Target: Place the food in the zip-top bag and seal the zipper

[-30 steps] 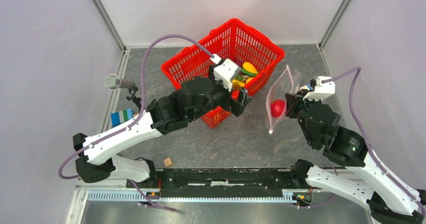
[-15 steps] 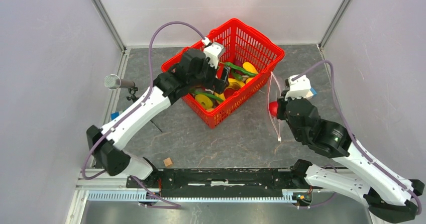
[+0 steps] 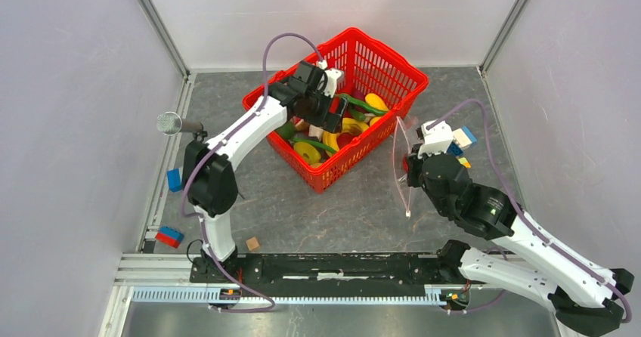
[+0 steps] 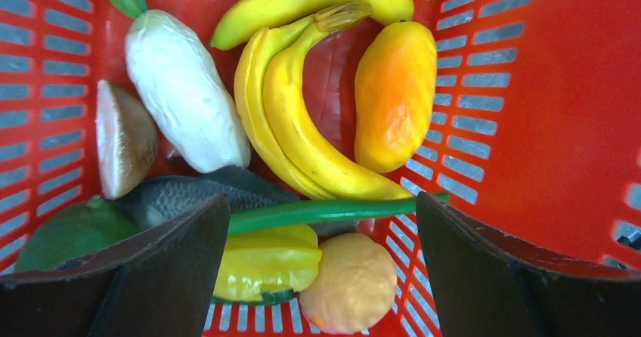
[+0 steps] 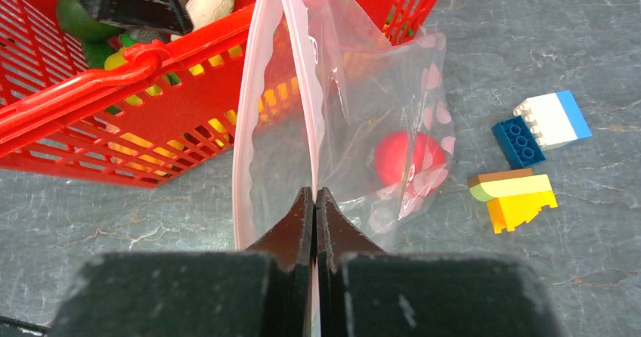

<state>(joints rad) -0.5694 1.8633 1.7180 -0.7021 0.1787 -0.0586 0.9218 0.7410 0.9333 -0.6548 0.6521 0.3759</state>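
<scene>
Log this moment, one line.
left claw open over red mesh basket; right claw shut on clear dotted plastic bag; red toy fruit in bag

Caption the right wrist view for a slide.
Shut right gripper pinches the zip-top bag, red fruit inside, beside the red basket.

The left arm (image 3: 246, 129) is stretched far forward, the left hand (image 3: 330, 112) gaping and pointing down; the right hand (image 5: 314, 195) is pinched fully together.

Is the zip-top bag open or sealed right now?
The bag is open: its zipper strips gape apart above the right fingers pinching its edge; one red food lies inside.
</scene>
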